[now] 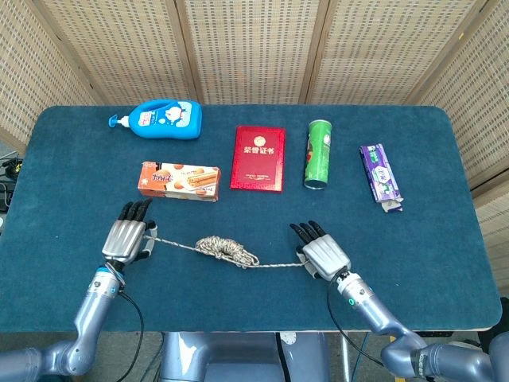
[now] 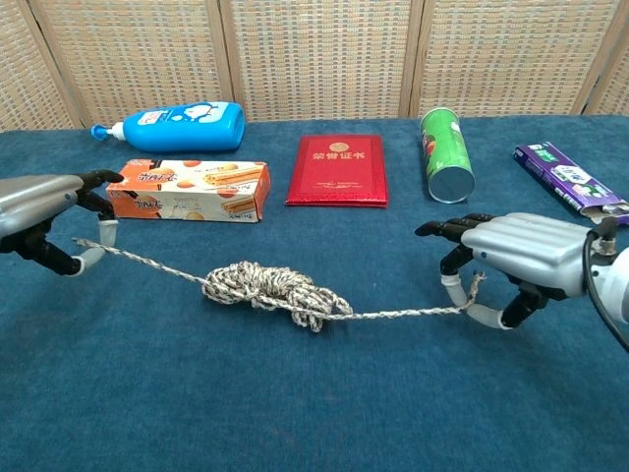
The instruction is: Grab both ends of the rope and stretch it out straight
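Note:
A speckled white and brown rope [image 1: 227, 249] [image 2: 270, 289] lies on the blue table, partly drawn out, with a tangled bundle still in its middle. My left hand [image 1: 127, 239] [image 2: 44, 211] pinches the rope's left end near the table's left front. At the right front, my right hand [image 1: 322, 253] [image 2: 516, 256] pinches the other end. Taut strands run from the bundle out to each hand.
Along the back of the table [image 1: 71, 183] lie a blue lotion bottle [image 1: 161, 118], an orange biscuit box [image 1: 180, 181], a red booklet [image 1: 258, 157], a green can [image 1: 318, 153] on its side and a purple packet [image 1: 379, 177].

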